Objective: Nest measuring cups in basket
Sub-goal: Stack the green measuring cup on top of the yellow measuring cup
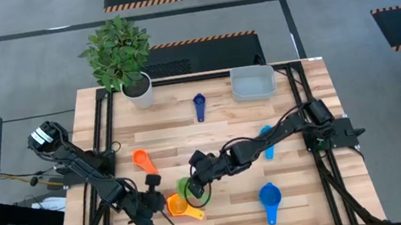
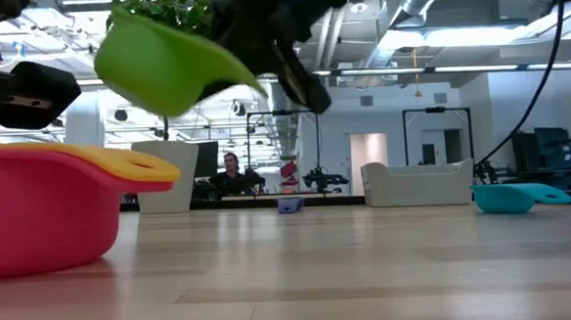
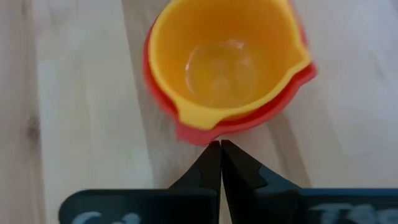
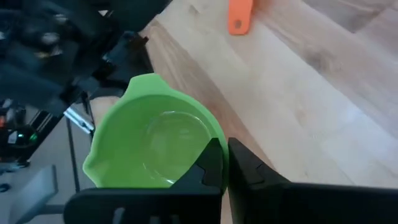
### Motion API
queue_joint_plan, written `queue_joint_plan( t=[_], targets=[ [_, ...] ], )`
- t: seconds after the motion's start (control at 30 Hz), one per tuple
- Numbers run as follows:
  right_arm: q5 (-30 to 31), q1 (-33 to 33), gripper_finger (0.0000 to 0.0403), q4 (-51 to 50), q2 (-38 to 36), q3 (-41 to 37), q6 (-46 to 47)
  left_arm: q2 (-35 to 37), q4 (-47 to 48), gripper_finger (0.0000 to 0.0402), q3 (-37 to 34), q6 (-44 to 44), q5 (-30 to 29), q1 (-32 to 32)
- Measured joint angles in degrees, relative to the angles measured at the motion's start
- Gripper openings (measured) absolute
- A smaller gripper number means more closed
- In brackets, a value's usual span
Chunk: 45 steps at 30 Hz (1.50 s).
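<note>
A yellow measuring cup sits nested in a red one near the table's front edge. My left gripper is shut, with its tips right at the red cup's lip. My right gripper is shut on a green cup and holds it in the air just above and beside the nested pair. An orange cup, a dark blue cup, a light blue cup and a blue cup lie loose on the table. The basket stands at the far right. My left gripper's shut tips stand against the red cup's pouring lip; I cannot tell whether they touch it. My right gripper pinches the green cup's rim on the side nearest the wrist, coming slanting down from the table's right. The fingers cover the place of contact. The cup is lifted clear and tilted.
A white plant pot stands at the far left. Black frame rails run along both sides of the wooden table. The right arm stretches across the middle, over the light blue cup. Bare wood lies between the dark blue cup and the arms.
</note>
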<state>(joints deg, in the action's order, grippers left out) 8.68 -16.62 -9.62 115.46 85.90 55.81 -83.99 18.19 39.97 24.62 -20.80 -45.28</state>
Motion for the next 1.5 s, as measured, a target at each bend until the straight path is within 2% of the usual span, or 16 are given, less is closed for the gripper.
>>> queue_joint_plan(
  t=[0.3,0.5,0.83,1.1,1.5],
  targets=[
    [2.4,-1.1,0.0015,0.8,0.1,3.0,-2.0,0.0,0.9,0.0,0.0,-1.5,-2.4,0.0],
    [2.4,-2.2,0.0015,5.8,4.0,3.7,-0.1,0.0,0.9,0.0,0.0,-2.6,-2.4,0.0],
    [2.8,-2.1,0.0017,0.8,8.0,8.4,1.3,0.0,1.9,0.0,0.0,-1.9,-2.4,0.0],
    [1.7,-2.0,0.0021,-1.3,8.7,8.8,1.7,0.0,1.9,0.0,0.0,-1.4,-2.4,0.0],
    [0.4,-1.6,0.0067,-2.0,8.7,8.7,2.2,0.0,1.9,0.0,0.0,-1.0,-2.4,0.0]
  ],
)
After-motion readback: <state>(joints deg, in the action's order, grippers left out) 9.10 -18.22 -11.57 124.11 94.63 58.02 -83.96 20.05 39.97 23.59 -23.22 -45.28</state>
